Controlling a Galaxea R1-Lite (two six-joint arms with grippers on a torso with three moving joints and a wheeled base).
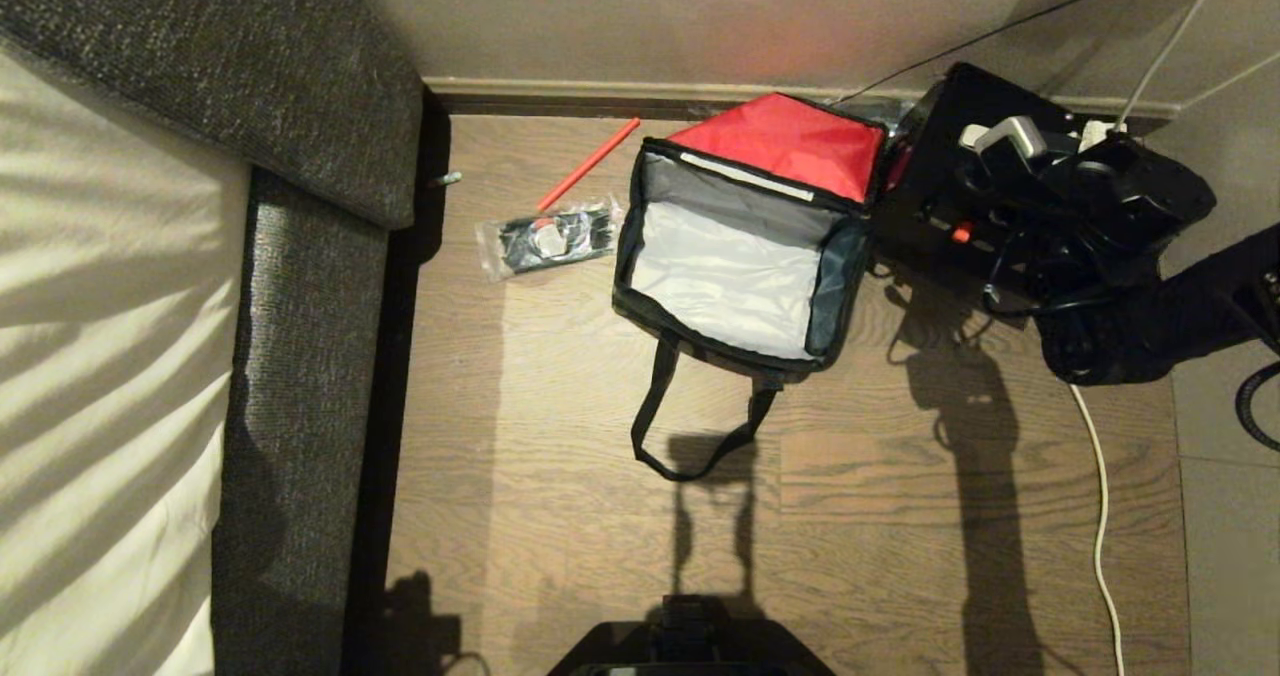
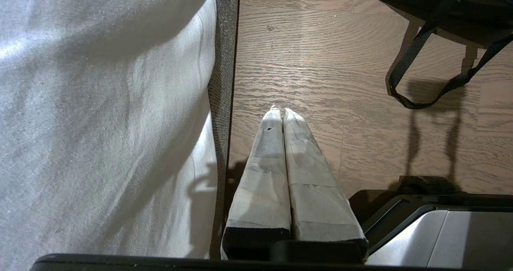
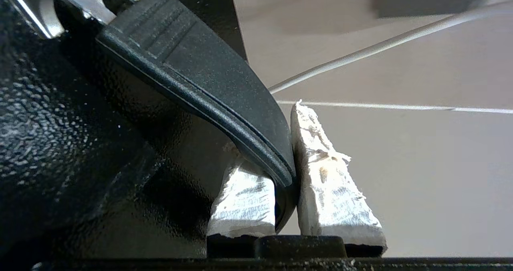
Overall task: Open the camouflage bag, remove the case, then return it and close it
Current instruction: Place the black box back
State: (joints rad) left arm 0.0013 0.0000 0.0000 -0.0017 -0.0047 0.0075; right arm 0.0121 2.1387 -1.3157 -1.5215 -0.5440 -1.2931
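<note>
1. Case [image 1: 960, 206], black and speckled, hangs out of the camouflage bag [image 1: 735, 256], just beside its right wall near the skirting.
2. We hold it by its handle [image 3: 208, 78], our right gripper [image 3: 286, 174] pinching that strap between taped fingers [image 3: 328, 187].
3. Bag lies open on the wooden floor [image 1: 900, 516], flap up and red lining showing.
4. Our left gripper [image 2: 280, 114] hangs parked by the sofa [image 1: 300, 356], jaws pressed together.
5. Risk, we judge: the thin handle slips, or the swinging case snags the white cable [image 1: 1100, 516].
</note>
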